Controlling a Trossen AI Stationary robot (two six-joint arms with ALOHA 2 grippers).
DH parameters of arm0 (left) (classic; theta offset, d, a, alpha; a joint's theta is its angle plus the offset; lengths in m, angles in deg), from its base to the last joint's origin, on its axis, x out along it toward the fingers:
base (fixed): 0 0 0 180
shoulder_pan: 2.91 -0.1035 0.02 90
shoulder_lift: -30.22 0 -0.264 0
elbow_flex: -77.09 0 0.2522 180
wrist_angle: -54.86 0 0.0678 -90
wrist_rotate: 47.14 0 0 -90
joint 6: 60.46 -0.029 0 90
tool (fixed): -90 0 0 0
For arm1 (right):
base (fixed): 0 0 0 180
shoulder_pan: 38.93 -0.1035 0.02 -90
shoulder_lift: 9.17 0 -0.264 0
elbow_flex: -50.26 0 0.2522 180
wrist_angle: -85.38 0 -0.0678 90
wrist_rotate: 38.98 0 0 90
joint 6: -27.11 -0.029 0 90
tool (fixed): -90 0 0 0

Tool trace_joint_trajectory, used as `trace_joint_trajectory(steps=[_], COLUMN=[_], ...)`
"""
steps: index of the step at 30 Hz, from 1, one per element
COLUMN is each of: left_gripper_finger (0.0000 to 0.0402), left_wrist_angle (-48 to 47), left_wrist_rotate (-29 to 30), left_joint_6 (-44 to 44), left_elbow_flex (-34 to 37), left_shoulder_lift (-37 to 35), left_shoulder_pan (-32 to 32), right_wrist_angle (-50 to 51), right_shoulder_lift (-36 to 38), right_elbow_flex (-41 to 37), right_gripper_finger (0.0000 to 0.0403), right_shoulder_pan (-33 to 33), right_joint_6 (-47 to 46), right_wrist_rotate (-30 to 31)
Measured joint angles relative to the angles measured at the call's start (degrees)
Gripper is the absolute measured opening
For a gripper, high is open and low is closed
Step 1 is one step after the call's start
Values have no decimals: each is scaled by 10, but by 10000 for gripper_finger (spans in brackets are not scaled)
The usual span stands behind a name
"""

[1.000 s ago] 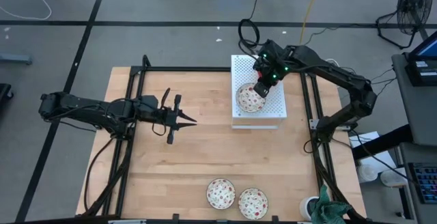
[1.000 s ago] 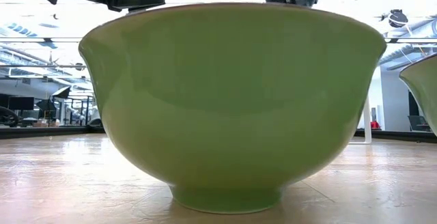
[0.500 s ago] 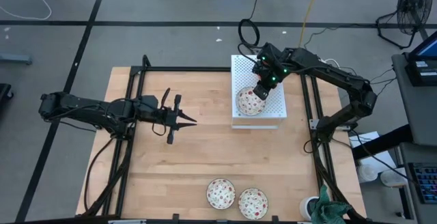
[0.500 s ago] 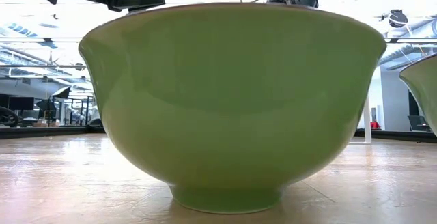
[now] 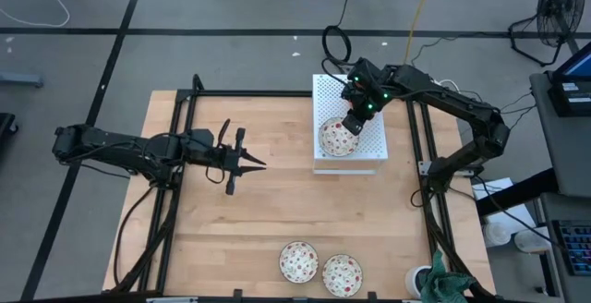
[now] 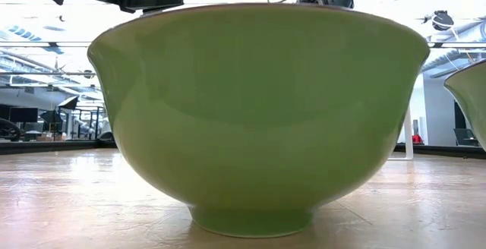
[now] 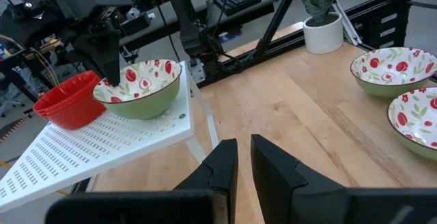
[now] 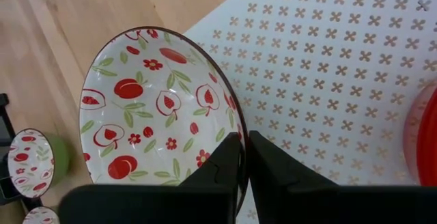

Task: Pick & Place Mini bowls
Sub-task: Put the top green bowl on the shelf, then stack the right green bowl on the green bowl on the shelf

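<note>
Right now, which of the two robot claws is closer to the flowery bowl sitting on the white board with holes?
The right one. The right gripper is at the floral bowl on the white board, its fingers straddling the rim. The left gripper hangs over bare table, well off to the side.

I get even, bright overhead light on the counter (image 5: 249, 220) with only soft shadows. From counter height the ceiling glares white behind the near bowl (image 6: 258, 112), whose glossy side shows faint reflections. Wrist pictures look sharp.
</note>
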Motion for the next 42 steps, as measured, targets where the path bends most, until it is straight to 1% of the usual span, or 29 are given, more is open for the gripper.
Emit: trace_joint_trajectory(steps=[7,11,22,26,29,34,42], left_gripper_finger=[49,49,49,49,49,49,49], left_wrist_angle=[0,0,0,0,0,-3,-5], left_wrist_rotate=[0,0,0,0,0,0,0], left_joint_6=[0,0,0,0,0,0,0], left_elbow_flex=[0,0,0,0,0,0,0], left_shoulder_lift=[0,0,0,0,0,0,0], left_shoulder_pan=[0,0,0,0,0,0,0], right_wrist_angle=[0,-8,-23,-25,-30,-32,-47], right_shoulder_lift=[0,0,0,4,6,20,60], right_elbow_flex=[0,0,0,0,1,1,1], right_gripper_finger=[27,39,101,120,130,139,138], right_shoulder_pan=[0,0,0,0,0,0,-5], right_joint_6=[-11,-11,-11,-10,-11,-9,-10], right_wrist_rotate=[2,2,4,28,31,31,29])
